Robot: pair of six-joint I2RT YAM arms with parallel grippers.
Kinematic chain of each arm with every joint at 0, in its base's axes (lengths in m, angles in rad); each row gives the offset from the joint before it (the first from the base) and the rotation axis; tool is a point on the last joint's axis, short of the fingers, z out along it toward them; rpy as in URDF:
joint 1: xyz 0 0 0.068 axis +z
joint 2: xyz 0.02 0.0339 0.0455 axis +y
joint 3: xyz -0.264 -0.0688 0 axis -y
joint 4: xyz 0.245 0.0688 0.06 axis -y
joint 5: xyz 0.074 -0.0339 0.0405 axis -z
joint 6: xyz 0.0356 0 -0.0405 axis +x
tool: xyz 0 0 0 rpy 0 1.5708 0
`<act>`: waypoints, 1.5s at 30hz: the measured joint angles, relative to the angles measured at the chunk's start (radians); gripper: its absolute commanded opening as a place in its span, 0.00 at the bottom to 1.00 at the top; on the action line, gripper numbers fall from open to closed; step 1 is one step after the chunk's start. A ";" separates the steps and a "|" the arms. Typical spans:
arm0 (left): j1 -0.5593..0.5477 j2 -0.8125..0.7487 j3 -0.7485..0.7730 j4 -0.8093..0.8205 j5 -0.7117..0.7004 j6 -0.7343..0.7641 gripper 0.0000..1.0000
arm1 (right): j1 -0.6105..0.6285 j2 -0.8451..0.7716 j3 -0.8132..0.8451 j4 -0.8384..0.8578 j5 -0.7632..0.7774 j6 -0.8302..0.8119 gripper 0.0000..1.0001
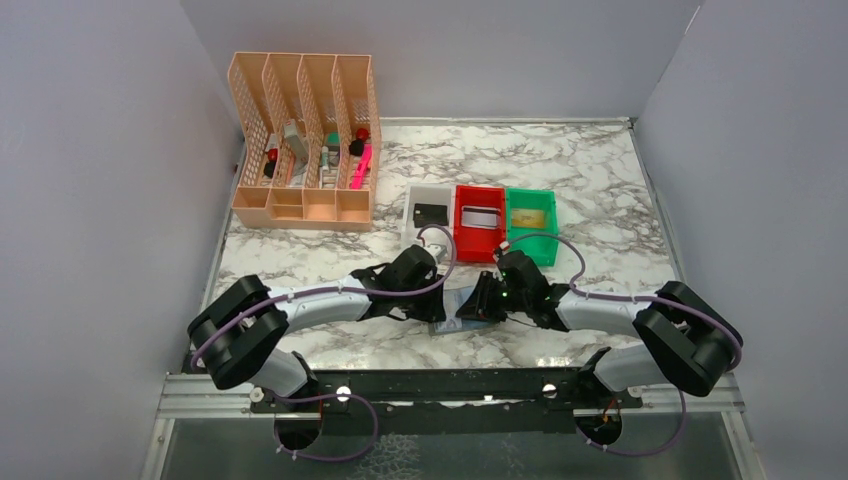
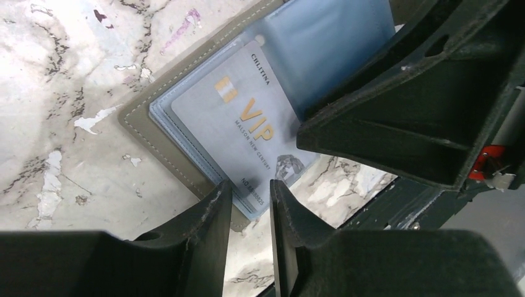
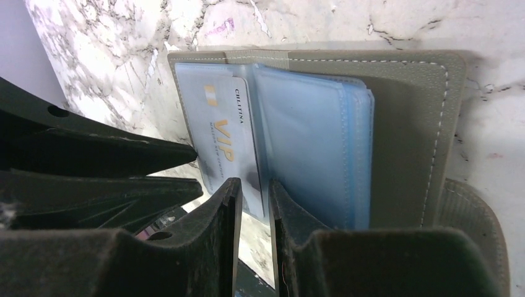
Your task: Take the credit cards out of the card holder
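The card holder [image 1: 458, 302] lies open on the marble table near the front edge, between both grippers. Its grey rim [image 2: 145, 117] and light-blue pockets [image 3: 309, 142] show in the wrist views. A silvery-white credit card marked VIP [image 2: 241, 117] sits in the left pocket [image 3: 226, 136]. My left gripper [image 2: 251, 185] stands at the holder's near corner, jaws a narrow gap apart with marble showing between them. My right gripper [image 3: 255, 182] straddles the near edge by the middle fold, also narrowly open. A black card [image 1: 430, 214], a silvery card [image 1: 482, 217] and a gold card [image 1: 528, 218] lie in bins.
White bin [image 1: 412, 205], red bin [image 1: 462, 228] and green bin [image 1: 530, 195] stand in a row just behind the grippers. A peach desk organiser [image 1: 305, 140] with pens stands at the back left. Grey walls enclose the table.
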State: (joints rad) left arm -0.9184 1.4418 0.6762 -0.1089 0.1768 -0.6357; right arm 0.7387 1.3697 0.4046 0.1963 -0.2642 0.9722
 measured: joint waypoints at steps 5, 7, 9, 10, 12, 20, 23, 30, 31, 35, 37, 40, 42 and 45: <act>0.000 0.013 -0.002 0.010 -0.013 0.000 0.26 | 0.000 0.002 0.000 0.008 0.000 0.007 0.27; 0.000 0.018 -0.005 0.013 -0.014 0.000 0.24 | 0.000 0.011 0.000 0.016 0.000 0.010 0.27; 0.000 0.026 -0.007 0.016 -0.014 0.000 0.24 | 0.000 0.022 0.000 0.029 -0.001 0.019 0.26; 0.000 0.029 -0.008 0.018 -0.014 0.000 0.24 | 0.000 0.027 0.000 0.036 -0.002 0.022 0.25; 0.000 0.030 -0.010 0.021 -0.014 0.000 0.24 | 0.000 0.035 0.000 0.049 -0.005 0.026 0.22; 0.000 0.036 -0.011 0.024 -0.027 0.001 0.20 | -0.001 0.045 0.000 0.057 -0.013 0.040 0.05; 0.000 0.037 -0.011 0.023 -0.032 0.001 0.20 | -0.002 0.045 -0.003 0.057 -0.010 0.041 0.03; 0.000 0.037 -0.011 0.019 -0.039 0.001 0.20 | -0.002 0.030 -0.006 0.049 -0.003 0.035 0.01; 0.000 0.038 -0.011 0.019 -0.040 0.001 0.20 | -0.002 0.026 -0.006 0.045 -0.003 0.030 0.01; 0.000 0.040 -0.011 0.019 -0.040 0.001 0.20 | -0.004 0.007 -0.008 0.033 0.002 0.019 0.01; 0.000 0.042 -0.010 0.022 -0.041 0.001 0.19 | -0.006 -0.008 -0.008 0.020 0.011 0.013 0.01; -0.002 0.048 -0.006 0.026 -0.044 0.001 0.19 | -0.008 -0.026 -0.008 0.001 0.021 0.005 0.01; -0.005 0.051 -0.003 0.028 -0.047 0.002 0.19 | -0.008 -0.032 -0.008 -0.016 0.034 0.001 0.01; -0.006 0.052 -0.003 0.031 -0.048 0.004 0.19 | -0.008 -0.040 -0.008 -0.038 0.050 -0.005 0.02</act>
State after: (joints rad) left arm -0.9245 1.4937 0.6731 -0.0780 0.1284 -0.6319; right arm 0.7311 1.3293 0.3962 0.1581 -0.2142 0.9668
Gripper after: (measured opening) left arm 0.195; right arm 0.017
